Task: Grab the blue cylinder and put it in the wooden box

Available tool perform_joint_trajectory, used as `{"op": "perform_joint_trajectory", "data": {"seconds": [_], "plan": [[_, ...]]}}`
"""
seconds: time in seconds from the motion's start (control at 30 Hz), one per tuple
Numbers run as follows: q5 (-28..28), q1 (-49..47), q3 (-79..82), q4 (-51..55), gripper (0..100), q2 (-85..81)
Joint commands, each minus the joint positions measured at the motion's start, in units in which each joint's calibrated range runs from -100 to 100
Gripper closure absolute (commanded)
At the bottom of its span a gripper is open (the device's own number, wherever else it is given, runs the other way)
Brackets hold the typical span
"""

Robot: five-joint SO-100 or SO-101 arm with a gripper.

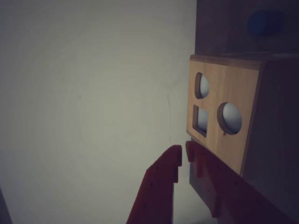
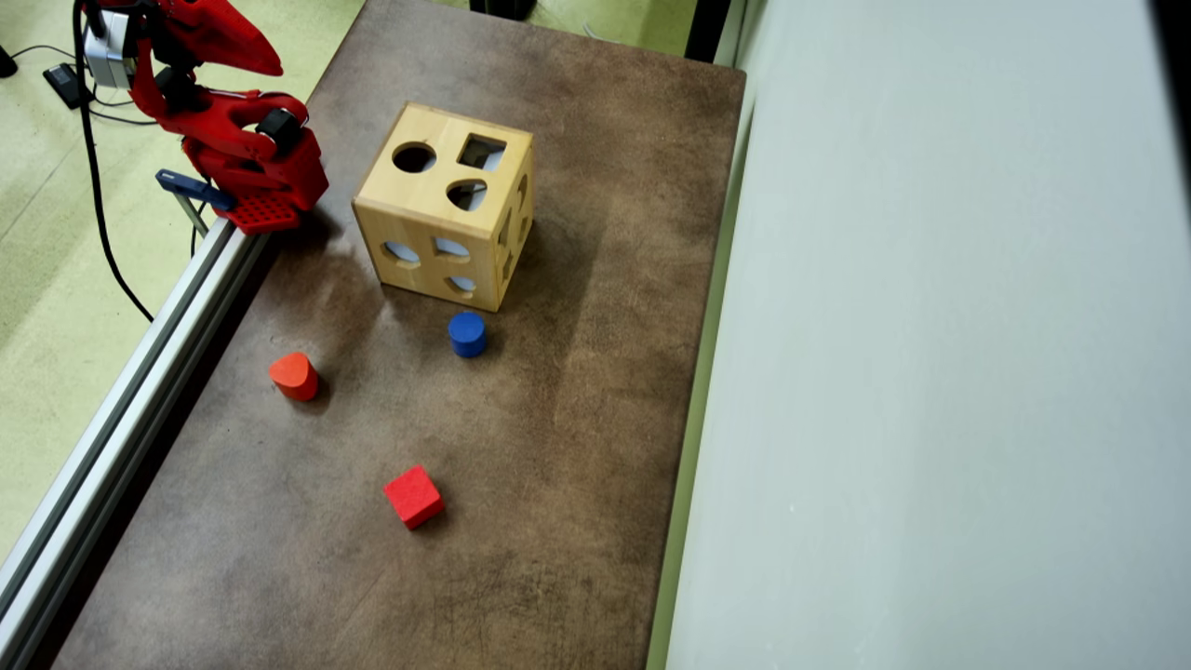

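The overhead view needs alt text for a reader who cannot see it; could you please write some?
A light wooden box with shaped holes sits on a brown table, with a blue cylinder standing just in front of it, apart from it. A red-orange rounded block and a red cube lie nearer the camera; the red arm is folded at the top-left edge.

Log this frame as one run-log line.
phase: pre-grasp | gripper: shut, empty, beside wooden box | blue cylinder: on table, upright, near box, untouched | in box: no

Overhead view looks steeply down over the whole table; wrist view sits close beside the shared wooden box.
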Motion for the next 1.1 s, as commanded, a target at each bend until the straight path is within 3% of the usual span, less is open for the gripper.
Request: {"op": "perform_joint_trajectory", "data": {"seconds": [0.0,1.07], "plan": [[-0.1,-0.4,0.0,0.3,97,0.3],[-0.1,-0.8,0.4,-0.2,97,0.3]]}}
